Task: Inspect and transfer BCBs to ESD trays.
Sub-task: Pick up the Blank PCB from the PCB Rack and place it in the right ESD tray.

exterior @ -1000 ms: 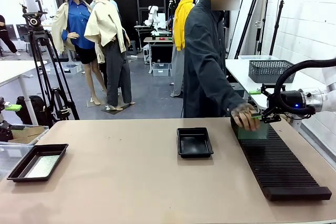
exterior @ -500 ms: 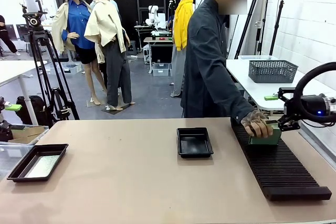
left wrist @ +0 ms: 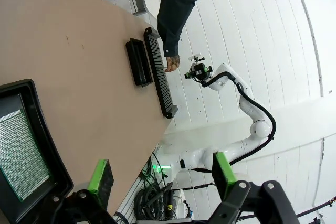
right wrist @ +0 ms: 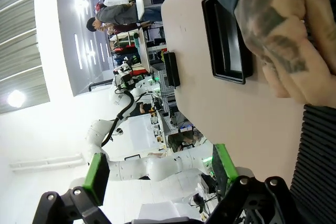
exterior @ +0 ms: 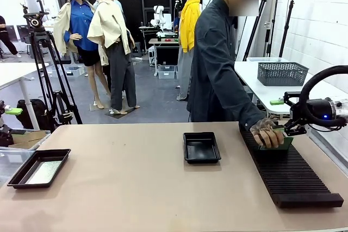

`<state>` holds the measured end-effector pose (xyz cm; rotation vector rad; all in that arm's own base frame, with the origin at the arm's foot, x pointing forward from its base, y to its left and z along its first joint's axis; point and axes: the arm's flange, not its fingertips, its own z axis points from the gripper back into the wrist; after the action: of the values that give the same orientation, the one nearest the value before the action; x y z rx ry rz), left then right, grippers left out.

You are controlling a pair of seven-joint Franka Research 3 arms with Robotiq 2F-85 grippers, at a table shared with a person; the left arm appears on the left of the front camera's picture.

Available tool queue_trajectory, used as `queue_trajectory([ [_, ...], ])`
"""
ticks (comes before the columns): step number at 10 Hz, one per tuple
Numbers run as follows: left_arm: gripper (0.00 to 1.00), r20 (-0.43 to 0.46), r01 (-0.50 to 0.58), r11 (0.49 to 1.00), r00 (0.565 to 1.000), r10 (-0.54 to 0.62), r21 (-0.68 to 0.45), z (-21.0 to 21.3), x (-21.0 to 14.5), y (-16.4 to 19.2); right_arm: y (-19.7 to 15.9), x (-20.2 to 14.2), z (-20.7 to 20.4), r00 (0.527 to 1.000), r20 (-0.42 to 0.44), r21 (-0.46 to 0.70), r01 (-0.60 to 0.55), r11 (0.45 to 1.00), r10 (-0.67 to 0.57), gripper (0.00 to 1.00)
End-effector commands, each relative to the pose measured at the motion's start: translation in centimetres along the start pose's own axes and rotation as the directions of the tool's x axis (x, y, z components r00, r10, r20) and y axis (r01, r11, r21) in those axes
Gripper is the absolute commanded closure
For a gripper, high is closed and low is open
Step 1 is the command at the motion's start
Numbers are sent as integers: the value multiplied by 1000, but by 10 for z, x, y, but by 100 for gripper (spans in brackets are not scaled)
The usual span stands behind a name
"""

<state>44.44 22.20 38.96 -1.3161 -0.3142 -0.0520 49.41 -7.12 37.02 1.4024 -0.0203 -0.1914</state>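
At the rack's far end, a person's hand [exterior: 268,132] holds one green BCB [exterior: 284,143] upright on the long black slotted rack [exterior: 288,172]. My right gripper [exterior: 283,116] hovers open just right of that hand, its green pads apart and nothing between them. In the right wrist view the hand [right wrist: 283,40] is close ahead of the open right gripper [right wrist: 157,174]. One empty ESD tray [exterior: 202,148] lies mid-table. A second ESD tray [exterior: 22,165] at the front left holds a BCB [exterior: 43,171]. My left gripper [left wrist: 161,174] is open off to the side of that tray [left wrist: 42,129] and its board [left wrist: 21,153].
The person stands at the far side of the table, leaning over the rack. A dark mesh basket [exterior: 280,73] stands on a white table behind. A camera tripod [exterior: 41,52] is off the table at far left. Bare tabletop [exterior: 125,188] spreads between the two trays.
The person's hand has slid the board to the right along the rack. My right gripper has shifted right with it and stays open. The left arm has not moved.
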Motion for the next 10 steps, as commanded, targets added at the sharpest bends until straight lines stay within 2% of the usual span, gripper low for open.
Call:
queue_trajectory([
  [1,0,-10,4,1000,1000,-3,15,2,-1,-3,4,4,-3,1000,11,-3,13,1000,-13,0],
  [9,0,-10,4,1000,1000,-3,15,2,-1,-3,0,0,0,1000,0,0,-1,1000,1,0],
  [10,0,-10,4,1000,1000,-3,15,2,-1,-3,9,15,-2,1000,-15,-27,-17,1000,17,0],
])
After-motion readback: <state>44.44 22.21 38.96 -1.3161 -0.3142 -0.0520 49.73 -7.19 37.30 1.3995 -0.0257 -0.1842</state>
